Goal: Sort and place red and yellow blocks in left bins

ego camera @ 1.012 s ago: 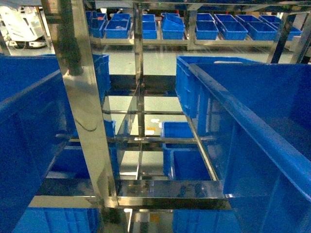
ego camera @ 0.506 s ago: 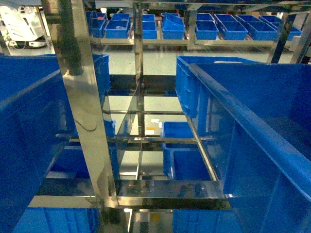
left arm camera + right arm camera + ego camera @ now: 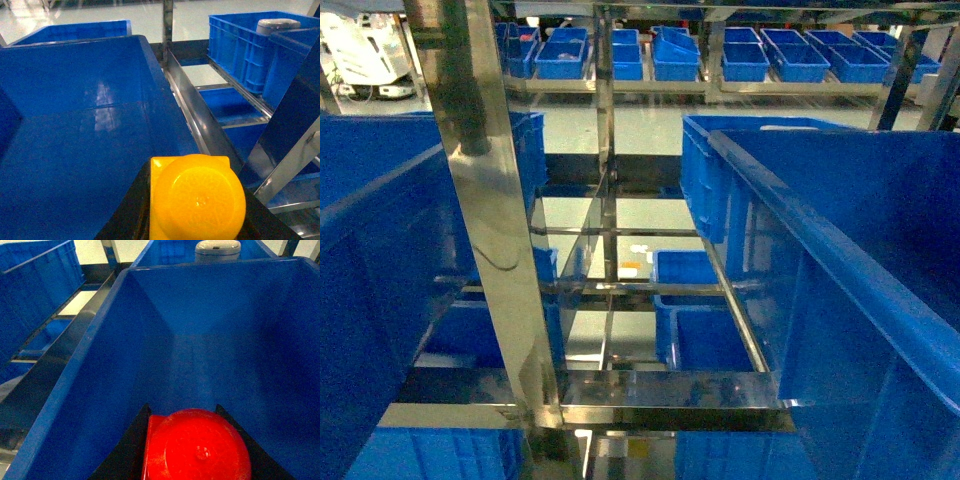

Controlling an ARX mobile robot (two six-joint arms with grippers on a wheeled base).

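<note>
In the left wrist view my left gripper is shut on the yellow block, whose round stud faces the camera between the black fingers. It hangs above the inside of a large blue bin, close to that bin's right wall. In the right wrist view my right gripper is shut on the red block, held over the inside of another deep blue bin. Neither gripper nor block shows in the head view, where big blue bins stand at the left and right.
A shiny steel rack post and crossbars stand between the two bins. Smaller blue bins sit on a lower level, and several more line far shelves. A white rounded object sits behind the right bin.
</note>
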